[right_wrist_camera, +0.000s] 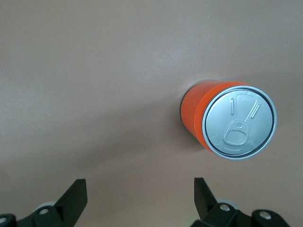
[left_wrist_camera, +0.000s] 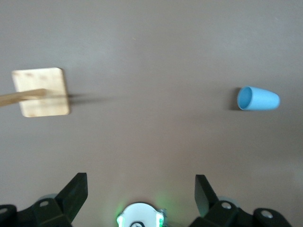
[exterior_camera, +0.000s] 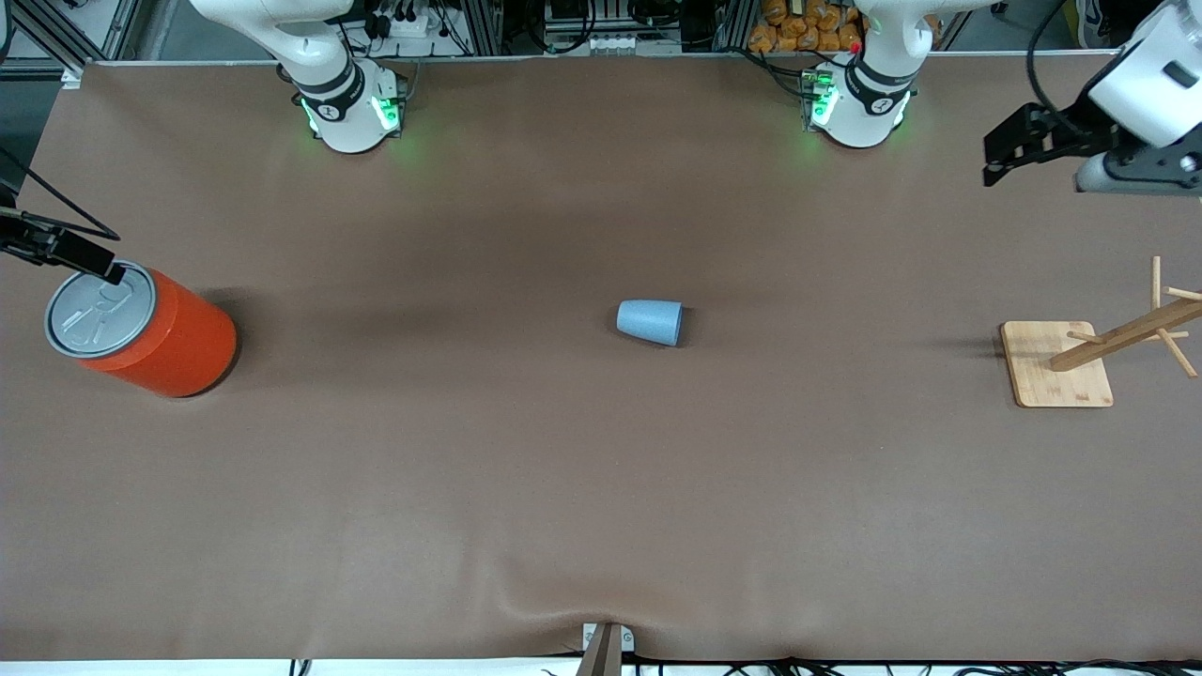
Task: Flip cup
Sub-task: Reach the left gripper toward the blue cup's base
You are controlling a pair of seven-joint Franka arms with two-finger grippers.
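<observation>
Light-blue cup (exterior_camera: pixel 650 321) is lying on its side mid-table, nothing crowding it; orange can (exterior_camera: pixel 141 329) and wooden rack (exterior_camera: pixel 1056 363) are standing well apart. Left gripper (left_wrist_camera: pixel 141 189) and right gripper (right_wrist_camera: pixel 140 191) are hovering released.

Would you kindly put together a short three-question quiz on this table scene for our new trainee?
1. True or false: the cup stands upright.
2. What stands toward the right arm's end of the table? A) wooden rack B) orange can C) bowl
3. Fill in: both hands have their fingers ____.

Key:
1. False; it lies on its side, mid-table.
2. B; the can stands there, and the rack is at the left arm's end.
3. Open; the left hand hangs over the table near the rack, the right hand near the can, neither holding anything.
</observation>
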